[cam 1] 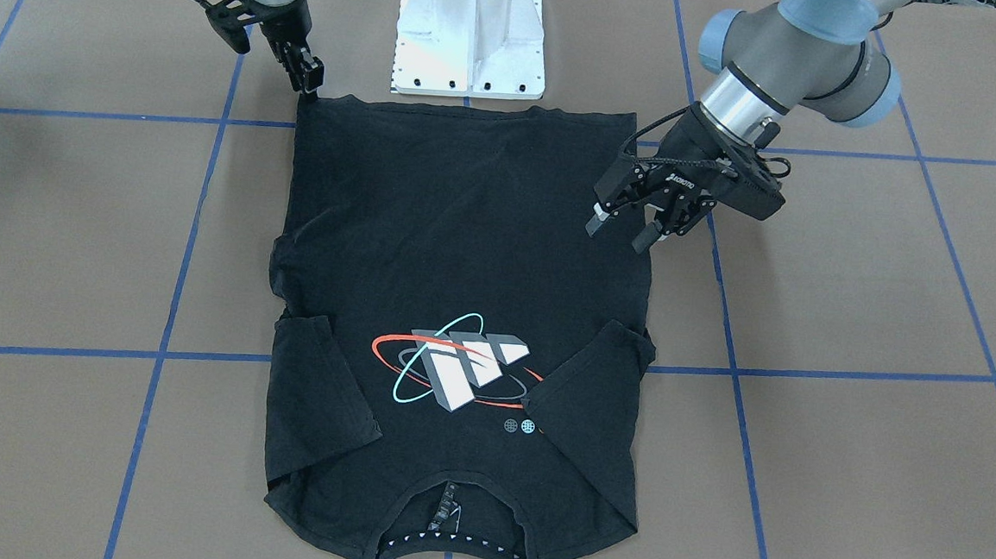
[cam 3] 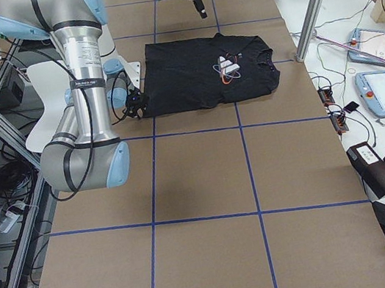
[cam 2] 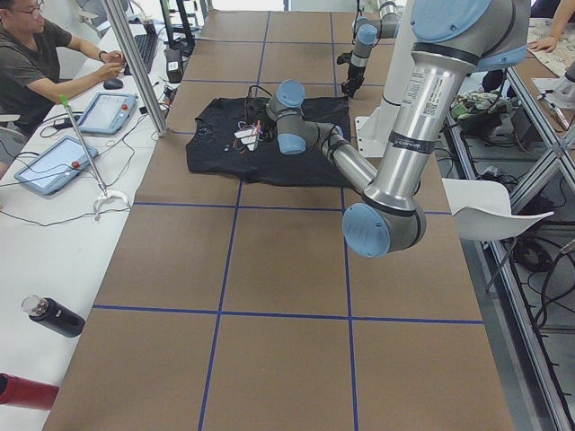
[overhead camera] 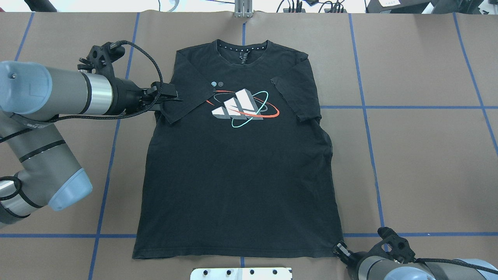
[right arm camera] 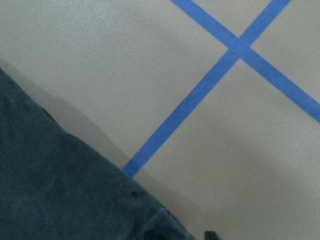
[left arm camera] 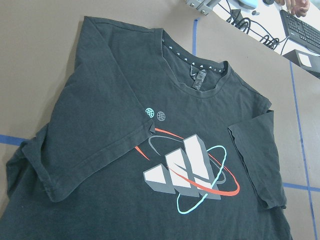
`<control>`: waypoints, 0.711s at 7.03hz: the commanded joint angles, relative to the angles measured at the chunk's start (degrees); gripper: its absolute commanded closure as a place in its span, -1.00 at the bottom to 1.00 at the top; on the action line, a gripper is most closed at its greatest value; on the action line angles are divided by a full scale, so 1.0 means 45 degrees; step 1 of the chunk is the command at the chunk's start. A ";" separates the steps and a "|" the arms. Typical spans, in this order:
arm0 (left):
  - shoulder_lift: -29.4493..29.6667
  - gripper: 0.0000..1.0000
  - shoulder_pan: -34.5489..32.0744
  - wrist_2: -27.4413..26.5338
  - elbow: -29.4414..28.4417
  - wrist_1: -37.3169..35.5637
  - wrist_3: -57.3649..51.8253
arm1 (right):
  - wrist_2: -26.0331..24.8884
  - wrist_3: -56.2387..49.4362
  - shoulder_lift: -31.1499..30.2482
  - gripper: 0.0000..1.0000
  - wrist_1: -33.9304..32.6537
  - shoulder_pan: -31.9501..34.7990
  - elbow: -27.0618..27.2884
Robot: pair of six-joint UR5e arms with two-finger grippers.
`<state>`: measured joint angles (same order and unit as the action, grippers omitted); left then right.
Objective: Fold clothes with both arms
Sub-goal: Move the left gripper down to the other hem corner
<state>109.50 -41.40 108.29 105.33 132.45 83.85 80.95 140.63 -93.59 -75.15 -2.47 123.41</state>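
Observation:
The black T-shirt (cam 1: 467,226) lies flat on the table, graphic (overhead camera: 243,107) up, collar on the far side from the robot. Both sleeves are folded in over the body. It also shows in the left wrist view (left arm camera: 125,100) and the right wrist view (right arm camera: 60,200). My left gripper (cam 1: 617,237) is open and empty, and hovers over the shirt's edge beside the folded sleeve (overhead camera: 183,105). My right gripper (cam 1: 308,85) is low at the hem corner nearest the base and is closing on that corner (overhead camera: 336,243).
The white base block (cam 1: 469,44) stands just behind the hem. Blue tape lines (cam 1: 189,235) cross the brown table. In the exterior left view, tablets (cam 2: 90,112), a pole (cam 2: 135,63) and a seated person (cam 2: 36,54) are beyond the table's far edge.

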 commanded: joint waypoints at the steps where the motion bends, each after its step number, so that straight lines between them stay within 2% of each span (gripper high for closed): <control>1: -0.0037 -0.67 0.0000 -0.0080 0.0012 0.0000 0.0000 | -0.0001 -0.0021 -0.0003 0.15 0.0000 0.0023 -0.0022; 2: -0.0037 -0.67 0.0000 -0.0080 0.0012 0.0000 0.0000 | -0.0001 -0.0021 -0.0003 0.43 0.0000 0.0081 -0.0002; 3: -0.0037 -0.67 0.0000 -0.0080 0.0012 0.0000 0.0000 | 0.0019 -0.0021 -0.0022 0.99 0.0000 0.0139 -0.0002; 5: -0.0037 -0.67 0.0000 -0.0080 0.0012 0.0000 0.0000 | 0.0019 -0.0021 -0.0023 1.00 0.0000 0.0140 0.0075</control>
<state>109.34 -41.40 107.93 105.38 132.45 83.85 81.02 140.54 -93.68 -75.15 -1.93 123.49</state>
